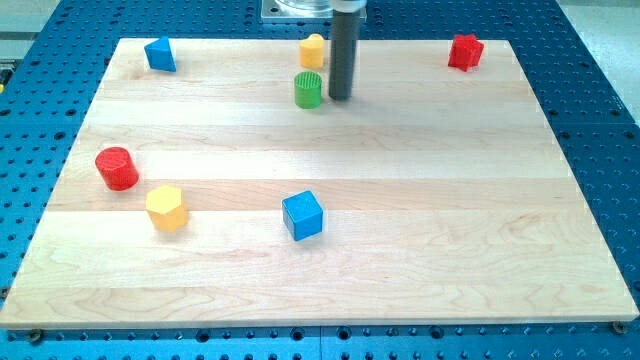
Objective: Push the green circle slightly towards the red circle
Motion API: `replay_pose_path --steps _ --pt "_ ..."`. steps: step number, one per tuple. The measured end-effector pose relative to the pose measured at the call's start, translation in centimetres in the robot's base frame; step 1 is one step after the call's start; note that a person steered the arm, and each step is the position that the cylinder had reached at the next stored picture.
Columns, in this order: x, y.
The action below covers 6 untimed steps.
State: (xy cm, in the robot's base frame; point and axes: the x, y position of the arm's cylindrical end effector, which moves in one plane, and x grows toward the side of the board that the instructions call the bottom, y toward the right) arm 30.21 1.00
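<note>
The green circle (308, 90) stands near the board's top edge, a little left of centre. My tip (340, 97) is just to its right, very close or touching. The red circle (117, 168) stands at the view's left, well below and left of the green circle.
A yellow block (313, 50) sits just above the green circle. A blue block (160, 54) is at the top left, a red block (465, 51) at the top right. A yellow hexagon (166, 208) lies right of and below the red circle. A blue cube (302, 215) is at lower centre.
</note>
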Motion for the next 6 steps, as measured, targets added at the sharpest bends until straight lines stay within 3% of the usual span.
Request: replay_pose_path --steps 2,3,4,5,6 --pt "1.6 -18.0" --pt "2.4 -18.4" --pt "1.6 -13.0" --pt "3.8 -14.0" --pt "4.0 -19.3"
